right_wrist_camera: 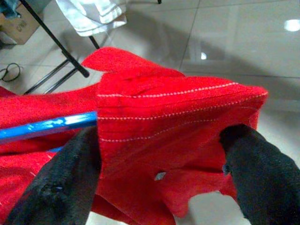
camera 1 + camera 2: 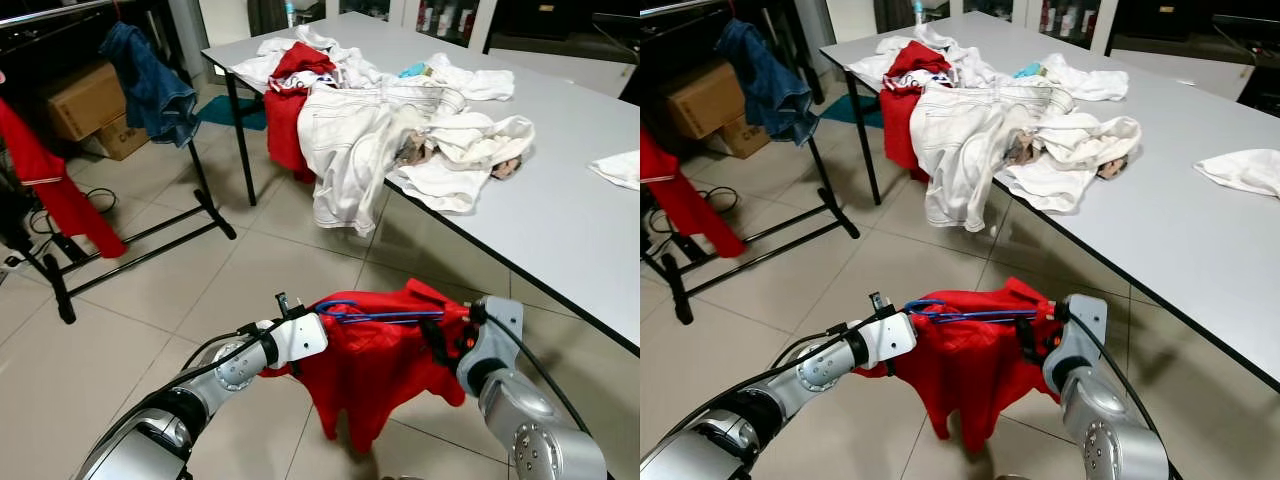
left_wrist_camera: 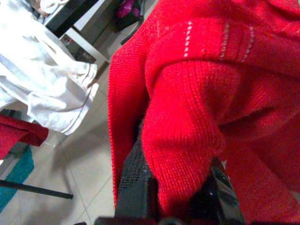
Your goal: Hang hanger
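**Red sweater on blue hanger, held between both grippers, not yet carried to the rack**

Held low over the tiled floor [image 2: 170, 290]: red sweater [image 2: 375, 365] draped on a blue hanger [image 2: 385, 316], long axis running side to side between the arms. Left gripper [image 3: 176, 187] pinching a fold of knit at the left end; right gripper [image 1: 164, 164] spread around the sweater's right shoulder, one finger [image 1: 61, 183] touching the blue bar. Clothes rack [image 2: 130, 235] well off to the front-left, already bearing a denim jacket [image 2: 150, 85] and another red garment [image 2: 50, 185]; left arm nearer to it. Table [image 2: 560, 220] with heaped laundry [image 2: 390, 130] close on the right, its edge bounding any swing that way. Open floor between hanger and rack, so probably a left turn and a lift.
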Motion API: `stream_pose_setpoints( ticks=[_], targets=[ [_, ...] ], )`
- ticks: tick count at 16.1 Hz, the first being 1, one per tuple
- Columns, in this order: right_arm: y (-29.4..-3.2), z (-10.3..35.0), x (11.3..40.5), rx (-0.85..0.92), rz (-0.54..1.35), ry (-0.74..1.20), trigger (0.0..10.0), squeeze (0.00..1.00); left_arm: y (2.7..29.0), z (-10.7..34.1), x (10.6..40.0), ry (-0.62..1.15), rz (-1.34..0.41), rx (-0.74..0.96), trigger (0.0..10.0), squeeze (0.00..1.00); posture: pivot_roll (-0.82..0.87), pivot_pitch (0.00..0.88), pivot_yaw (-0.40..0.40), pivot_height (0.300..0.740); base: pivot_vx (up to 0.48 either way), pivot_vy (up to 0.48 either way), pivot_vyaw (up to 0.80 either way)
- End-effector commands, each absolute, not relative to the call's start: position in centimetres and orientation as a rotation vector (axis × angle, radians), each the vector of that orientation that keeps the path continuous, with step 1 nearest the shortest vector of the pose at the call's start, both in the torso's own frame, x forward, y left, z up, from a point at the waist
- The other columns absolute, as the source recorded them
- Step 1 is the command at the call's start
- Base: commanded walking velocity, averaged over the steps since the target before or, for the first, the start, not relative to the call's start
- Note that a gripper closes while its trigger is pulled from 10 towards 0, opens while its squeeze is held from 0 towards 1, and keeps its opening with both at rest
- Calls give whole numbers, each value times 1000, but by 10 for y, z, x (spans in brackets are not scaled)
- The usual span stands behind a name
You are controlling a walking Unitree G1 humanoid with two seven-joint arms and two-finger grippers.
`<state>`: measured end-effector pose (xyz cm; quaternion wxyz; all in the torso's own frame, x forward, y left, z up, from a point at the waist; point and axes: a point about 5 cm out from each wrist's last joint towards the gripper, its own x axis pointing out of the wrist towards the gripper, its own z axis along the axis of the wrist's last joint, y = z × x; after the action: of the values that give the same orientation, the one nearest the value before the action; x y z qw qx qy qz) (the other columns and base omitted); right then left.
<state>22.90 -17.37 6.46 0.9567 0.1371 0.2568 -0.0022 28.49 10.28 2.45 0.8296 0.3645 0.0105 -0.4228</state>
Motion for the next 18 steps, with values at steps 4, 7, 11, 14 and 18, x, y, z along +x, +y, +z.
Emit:
stream_pose_setpoints(
  ticks=[4,7,11,14,18],
  targets=[
    [-174,65,235,320,-45,510,0,0,102,29,286,-14,-892,779,10000,0,-178,0,68,740,0,0,0],
    [-173,68,234,301,-23,477,0,0,102,29,286,-17,-890,779,10000,0,-173,0,64,740,0,0,0],
    [-173,73,232,256,29,424,0,0,102,28,286,-17,-891,778,10000,0,-178,0,65,740,0,0,0],
    [-170,74,227,264,86,415,0,0,102,28,286,-15,-889,776,10000,0,-178,0,65,740,0,0,0],
    [-162,82,223,280,199,379,0,0,102,28,286,-11,-889,775,10000,0,-179,0,65,740,0,0,0]
  ],
)
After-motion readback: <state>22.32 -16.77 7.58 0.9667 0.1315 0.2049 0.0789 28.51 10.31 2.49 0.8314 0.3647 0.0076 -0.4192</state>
